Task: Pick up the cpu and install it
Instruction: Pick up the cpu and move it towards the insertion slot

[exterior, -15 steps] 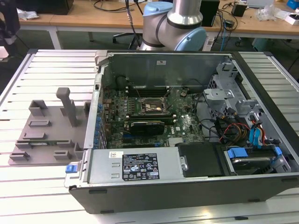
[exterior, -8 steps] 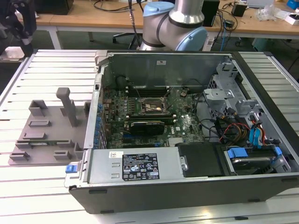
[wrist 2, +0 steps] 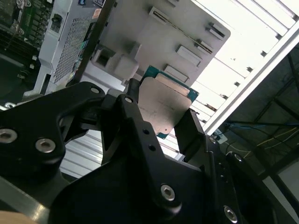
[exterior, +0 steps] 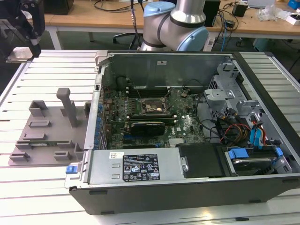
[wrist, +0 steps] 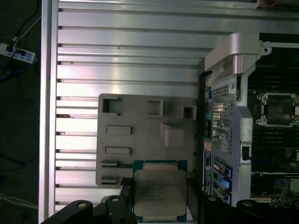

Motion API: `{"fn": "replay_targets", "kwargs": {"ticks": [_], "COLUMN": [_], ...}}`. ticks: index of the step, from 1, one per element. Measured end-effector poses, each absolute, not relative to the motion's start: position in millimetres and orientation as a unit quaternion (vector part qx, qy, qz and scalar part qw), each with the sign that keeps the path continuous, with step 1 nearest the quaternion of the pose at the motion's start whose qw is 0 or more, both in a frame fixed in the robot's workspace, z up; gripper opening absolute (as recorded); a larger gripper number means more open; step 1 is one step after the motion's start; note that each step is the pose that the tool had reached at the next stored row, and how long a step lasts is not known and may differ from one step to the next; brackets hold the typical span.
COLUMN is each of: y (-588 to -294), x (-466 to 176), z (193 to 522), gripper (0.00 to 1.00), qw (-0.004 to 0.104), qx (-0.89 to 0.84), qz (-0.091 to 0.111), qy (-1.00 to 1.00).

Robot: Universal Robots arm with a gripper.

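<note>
Cpu betw. fingers, lower edge behind them.

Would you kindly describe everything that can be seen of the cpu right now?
The cpu is a small, flat, square chip. It has a silver-grey metal top plate with faint print, set on a green board whose edge shows as a rim around it. In both wrist views the black gripper holds it, with the jaws closed on two opposite edges. It looks lifted clear of the grey fixture tray, beside the open computer case, not in it.
</note>
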State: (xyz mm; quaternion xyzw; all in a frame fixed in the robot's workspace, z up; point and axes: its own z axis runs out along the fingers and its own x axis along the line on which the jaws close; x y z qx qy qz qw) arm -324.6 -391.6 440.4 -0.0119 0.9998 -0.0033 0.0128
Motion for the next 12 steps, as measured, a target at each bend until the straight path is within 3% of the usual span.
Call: {"fn": "replay_targets", "kwargs": {"ticks": [12], "y": [-391.5], "x": [-316.3], "z": [440.3], "gripper": [0.55], "qw": [0.013], "qx": [-0.012], "qz": [-0.003], "qy": [1.0]}}
